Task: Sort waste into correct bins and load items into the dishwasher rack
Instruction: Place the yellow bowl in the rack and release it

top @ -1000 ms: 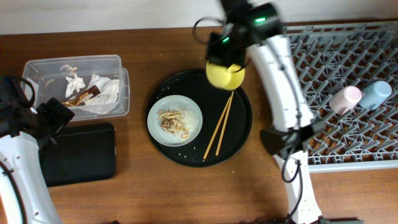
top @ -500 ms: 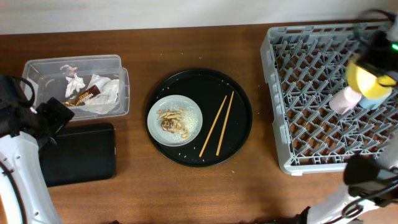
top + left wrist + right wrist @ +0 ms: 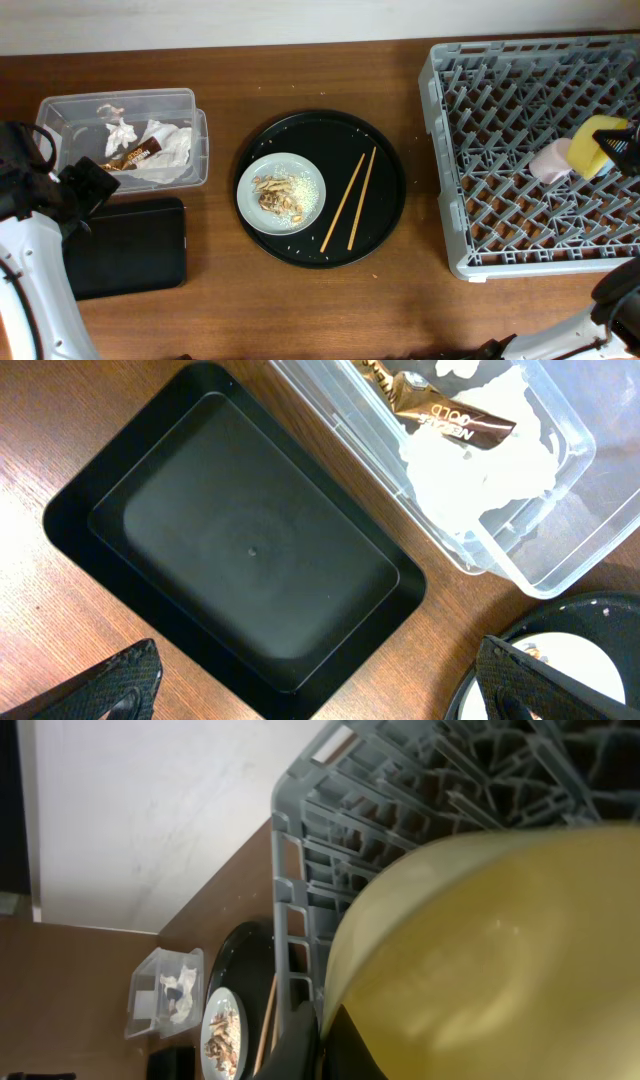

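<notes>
The right gripper (image 3: 318, 1038) pinches the bowl (image 3: 596, 143) by its rim over the right edge of the rack (image 3: 500, 150), probably for seating between pegs. The pink cup (image 3: 552, 160), just left, crowds that slot. The left gripper (image 3: 330, 685) hangs spread over the black bin (image 3: 250, 550) (lower left); plate (image 3: 310, 180) and chopsticks (image 3: 350, 200) lie at centre.

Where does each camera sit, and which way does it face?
Overhead: above, straight down on the wooden table; left arm and right arm at the lower corners.
Left wrist: faces down at the shallow black rectangular tray; open left pincer tips at the bottom.
Right wrist: tilted across the large grey plastic rack; right pincer shut on the yellow-green bowl.
Both wrist views show the clear rectangular plastic tub.
</notes>
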You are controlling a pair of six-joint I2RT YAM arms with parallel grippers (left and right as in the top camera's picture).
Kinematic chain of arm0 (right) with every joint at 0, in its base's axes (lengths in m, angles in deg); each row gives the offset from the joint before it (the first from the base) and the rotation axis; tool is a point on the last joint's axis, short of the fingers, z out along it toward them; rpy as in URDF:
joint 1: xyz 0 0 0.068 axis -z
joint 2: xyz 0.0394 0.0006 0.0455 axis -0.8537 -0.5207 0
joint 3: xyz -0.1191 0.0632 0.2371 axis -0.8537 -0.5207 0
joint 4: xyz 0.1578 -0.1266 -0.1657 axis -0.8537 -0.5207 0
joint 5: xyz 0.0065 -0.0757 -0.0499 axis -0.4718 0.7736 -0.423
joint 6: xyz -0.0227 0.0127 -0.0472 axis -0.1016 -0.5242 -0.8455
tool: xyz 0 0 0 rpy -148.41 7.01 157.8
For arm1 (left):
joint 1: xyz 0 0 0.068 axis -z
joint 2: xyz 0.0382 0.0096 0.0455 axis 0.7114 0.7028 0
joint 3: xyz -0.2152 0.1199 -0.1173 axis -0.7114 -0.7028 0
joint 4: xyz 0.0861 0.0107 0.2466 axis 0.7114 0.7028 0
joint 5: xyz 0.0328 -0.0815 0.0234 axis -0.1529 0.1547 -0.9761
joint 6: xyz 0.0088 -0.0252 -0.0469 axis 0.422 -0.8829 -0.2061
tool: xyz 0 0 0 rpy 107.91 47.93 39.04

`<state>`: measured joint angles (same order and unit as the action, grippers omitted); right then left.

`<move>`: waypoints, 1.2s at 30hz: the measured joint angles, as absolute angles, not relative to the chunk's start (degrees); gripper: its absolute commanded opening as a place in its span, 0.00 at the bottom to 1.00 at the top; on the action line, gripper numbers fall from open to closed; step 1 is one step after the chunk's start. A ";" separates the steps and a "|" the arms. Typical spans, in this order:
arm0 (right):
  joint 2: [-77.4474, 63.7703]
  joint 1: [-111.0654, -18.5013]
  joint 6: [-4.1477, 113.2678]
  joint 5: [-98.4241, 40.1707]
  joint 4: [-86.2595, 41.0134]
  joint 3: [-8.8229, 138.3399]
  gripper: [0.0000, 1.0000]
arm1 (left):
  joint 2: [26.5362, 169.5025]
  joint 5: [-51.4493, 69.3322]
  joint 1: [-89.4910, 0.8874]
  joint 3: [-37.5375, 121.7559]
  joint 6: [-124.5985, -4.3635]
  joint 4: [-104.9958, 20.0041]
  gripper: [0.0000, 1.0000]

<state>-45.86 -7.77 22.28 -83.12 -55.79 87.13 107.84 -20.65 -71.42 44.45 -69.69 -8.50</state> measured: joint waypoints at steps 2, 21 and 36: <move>-45.86 -7.27 22.19 -84.48 -52.29 82.41 0.04 | 107.84 -20.65 -71.42 44.43 -69.69 -8.52 0.99; -45.84 6.92 23.74 -83.93 -67.11 77.21 0.04 | 107.84 -20.65 -71.42 44.45 -69.69 -8.54 1.00; -45.08 7.36 23.92 -79.04 -73.50 77.10 0.26 | 107.84 -20.65 -71.42 44.45 -69.69 -8.52 1.00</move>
<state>-45.08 7.36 23.92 -79.04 -73.50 77.10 107.84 -20.65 -71.42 44.45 -69.69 -8.52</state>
